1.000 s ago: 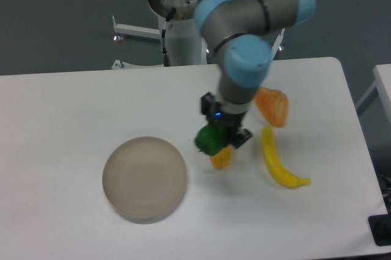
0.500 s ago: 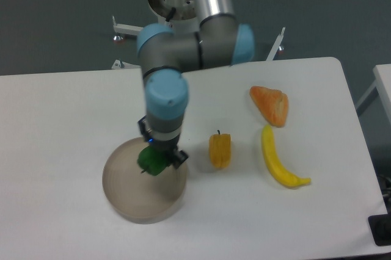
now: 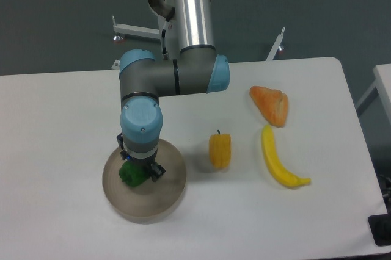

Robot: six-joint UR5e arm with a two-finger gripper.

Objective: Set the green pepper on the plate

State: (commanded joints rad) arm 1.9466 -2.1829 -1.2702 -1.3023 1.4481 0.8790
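Gripper (image 3: 138, 172) releasing glossy lumpy green pepper (image 3: 130, 174), on round matte plate (image 3: 168, 188)

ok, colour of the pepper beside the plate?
Yellow-orange pepper, right of the plate; the fixed camera shows it clearly.

The gripper (image 3: 138, 171) lets go of the green pepper (image 3: 131, 174) on the plate (image 3: 168, 190), left of centre.

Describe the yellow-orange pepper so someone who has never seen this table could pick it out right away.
Start from the round beige-grey plate at the front left of the white table, where the gripper lets go of a small dark-green bell pepper. Just right of the plate, apart from it, stands the small yellow-orange bell pepper with a short dark stem. It is blockier than the long yellow banana and the orange wedge further right.
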